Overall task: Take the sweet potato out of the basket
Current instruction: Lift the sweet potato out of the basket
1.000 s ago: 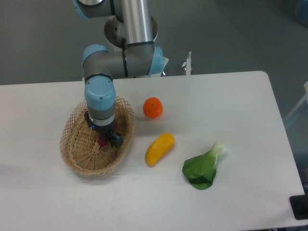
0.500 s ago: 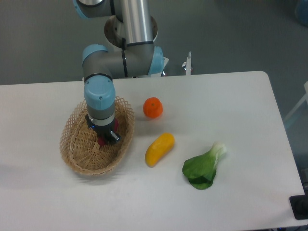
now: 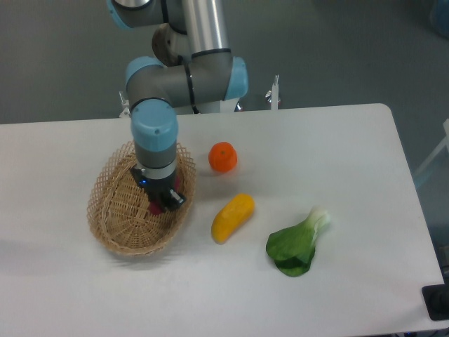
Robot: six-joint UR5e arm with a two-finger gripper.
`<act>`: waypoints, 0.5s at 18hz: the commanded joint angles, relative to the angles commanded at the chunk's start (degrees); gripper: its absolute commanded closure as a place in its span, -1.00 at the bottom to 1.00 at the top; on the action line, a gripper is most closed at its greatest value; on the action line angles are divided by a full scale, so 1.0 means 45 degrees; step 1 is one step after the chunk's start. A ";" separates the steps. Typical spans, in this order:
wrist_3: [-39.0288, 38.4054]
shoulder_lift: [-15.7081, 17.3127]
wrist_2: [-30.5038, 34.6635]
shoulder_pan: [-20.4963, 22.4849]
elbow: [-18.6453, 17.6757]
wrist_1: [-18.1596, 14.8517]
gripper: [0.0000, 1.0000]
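Tool (image 3: 163, 201) down inside the basket (image 3: 116, 225), hanging from the blue-capped wrist of the arm (image 3: 156, 133) and pointing at the right-hand part of the woven floor. Dark fingers (image 3: 172, 199) closed narrow on the sweet potato (image 3: 155, 207), of which only a small reddish-purple patch shows, peeking out at the tool's lower left edge (most of it hidden behind the black fingers). Hard to tell whether the sweet potato touches the wicker beneath or hangs just clear of it. Basket itself oval, light tan, open lattice around the rim, spreading mostly to the left of and below the tool, with the near right rim just beside the fingers.

On the white desk (image 3: 295, 140), to the tool's right and a little farther back, a round orange (image 3: 222, 156), near the basket rim but apart from it. To the tool's right and slightly nearer the front, a yellow-orange oblong fruit (image 3: 232, 217), lying slanted, just beyond the basket's right edge and not touching it. Farther right again, well apart from the tool, a leafy green vegetable (image 3: 297, 245) with a pale stalk end pointing up and to the right. Grey floor behind the desk's far edge.
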 joint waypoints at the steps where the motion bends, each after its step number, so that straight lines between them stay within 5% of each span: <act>1: 0.0000 0.0136 -0.0116 0.0176 0.0039 -0.0019 0.94; 9: 0.0097 0.0215 -0.0352 0.1581 0.0741 -0.0019 0.94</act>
